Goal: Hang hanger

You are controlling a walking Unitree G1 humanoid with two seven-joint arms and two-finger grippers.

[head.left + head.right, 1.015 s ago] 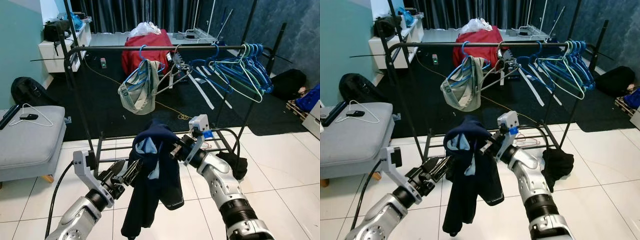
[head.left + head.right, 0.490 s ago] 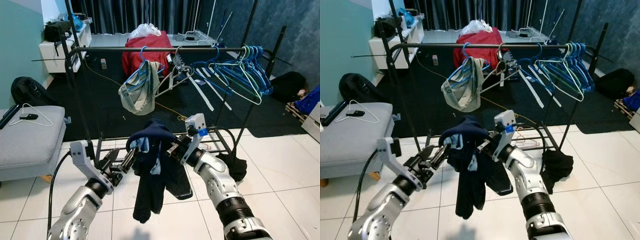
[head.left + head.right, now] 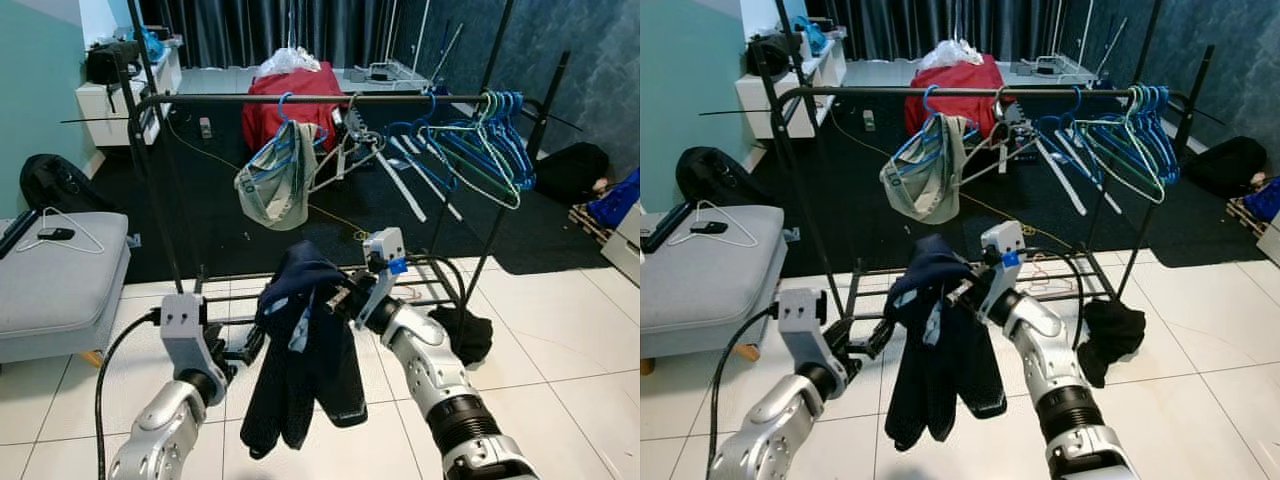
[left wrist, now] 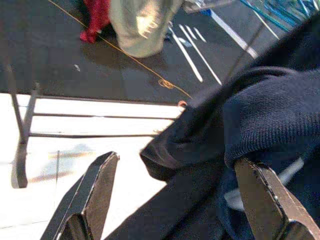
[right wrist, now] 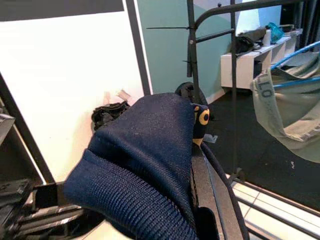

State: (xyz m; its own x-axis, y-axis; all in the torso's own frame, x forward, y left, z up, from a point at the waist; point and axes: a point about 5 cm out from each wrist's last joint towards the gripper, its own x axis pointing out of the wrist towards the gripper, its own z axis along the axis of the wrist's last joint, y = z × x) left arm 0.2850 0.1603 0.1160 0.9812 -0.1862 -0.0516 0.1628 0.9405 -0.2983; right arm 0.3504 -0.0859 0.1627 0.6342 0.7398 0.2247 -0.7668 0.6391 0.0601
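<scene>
Navy garment [image 3: 300, 360], gripped by right hand [image 3: 338, 298], left hand [image 4: 175, 200] spread

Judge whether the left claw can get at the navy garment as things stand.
Probably yes: the left claw is open, with the navy garment hanging right before its fingers and nothing between them.

A black clothes rail [image 3: 300, 98] across the upper frame carries blue hangers [image 3: 490, 140] at right and a beige garment [image 3: 272, 185] at centre, standing on white floor tiles [image 3: 560, 330] beside a dark heap [image 3: 462, 335].
</scene>
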